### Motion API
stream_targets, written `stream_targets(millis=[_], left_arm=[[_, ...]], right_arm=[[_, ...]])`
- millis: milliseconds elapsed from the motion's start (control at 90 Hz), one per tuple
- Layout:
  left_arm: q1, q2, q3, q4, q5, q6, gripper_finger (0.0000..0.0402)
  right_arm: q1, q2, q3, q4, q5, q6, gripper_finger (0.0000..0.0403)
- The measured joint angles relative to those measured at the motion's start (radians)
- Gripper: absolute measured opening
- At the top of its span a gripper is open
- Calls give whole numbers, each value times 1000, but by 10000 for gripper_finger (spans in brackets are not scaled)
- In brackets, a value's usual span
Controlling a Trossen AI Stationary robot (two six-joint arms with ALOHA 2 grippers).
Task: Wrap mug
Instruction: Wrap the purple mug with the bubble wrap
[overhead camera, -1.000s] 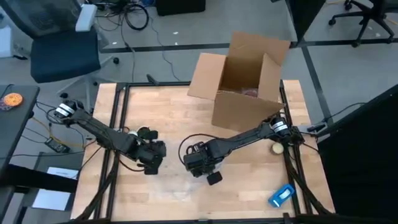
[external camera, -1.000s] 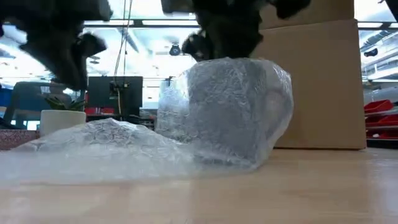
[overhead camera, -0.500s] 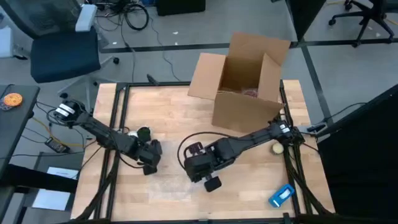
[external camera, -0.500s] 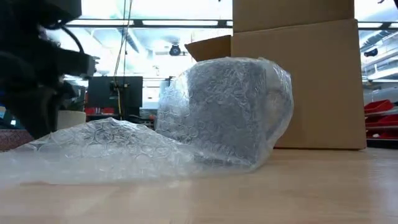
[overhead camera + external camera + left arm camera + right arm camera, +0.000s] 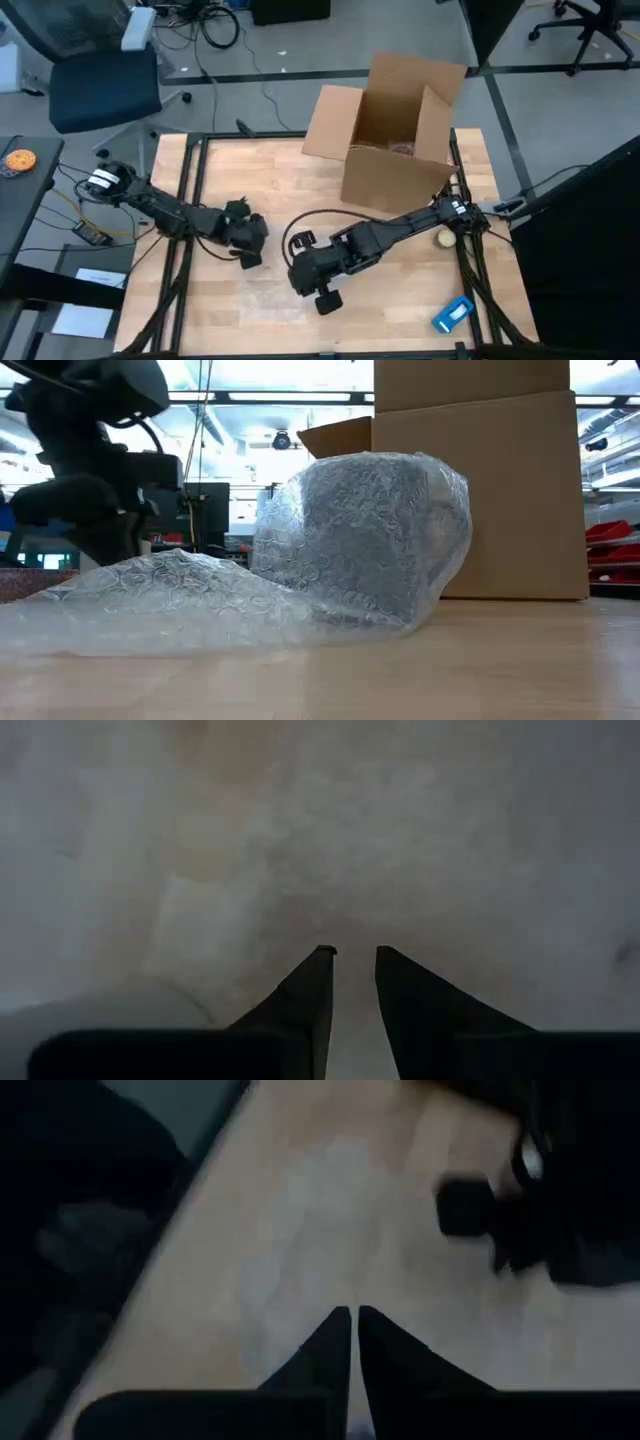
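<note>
The mug (image 5: 375,535) stands upright on the table, wrapped in bubble wrap. A loose tail of the wrap (image 5: 170,600) lies flat on the wood toward the left. In the high view the right arm covers the mug. My left gripper (image 5: 250,252) hovers left of the mug, over the tail, with a narrow gap between its fingers (image 5: 352,952) and nothing in it. My right gripper (image 5: 323,298) hangs over the table near the mug, fingers shut (image 5: 351,1312) and empty.
An open cardboard box (image 5: 390,130) stands at the far right of the table, behind the mug. A blue item (image 5: 452,313) lies near the front right corner. A small pale ball (image 5: 441,238) sits by the right arm's base. The black frame rails (image 5: 185,230) run along both sides.
My right gripper has gone up from just above the wrapped mug and toward the table's near edge, out of the low view. My left gripper has shifted a little beside the wrap's tail. Mug and wrap have stayed where they were.
</note>
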Motion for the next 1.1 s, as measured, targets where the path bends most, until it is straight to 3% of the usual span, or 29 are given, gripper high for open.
stream_targets(millis=[211,356,511,756,933,1100], left_arm=[[5,0,0,8,63,41,109],[33,0,0,-133,-55,61,148],[71,0,0,-257,-66,55,171],[30,1,80,-170,67,112,173],[-18,1,95,-114,12,164,173],[-22,0,17,-48,7,132,178]], right_arm=[[30,0,0,128,-71,0,0],[42,0,-2,127,-70,6,0],[55,1,-11,123,-68,70,0],[67,1,-11,126,-57,31,0],[67,1,-11,126,-55,51,0],[88,1,-11,126,-55,78,0]])
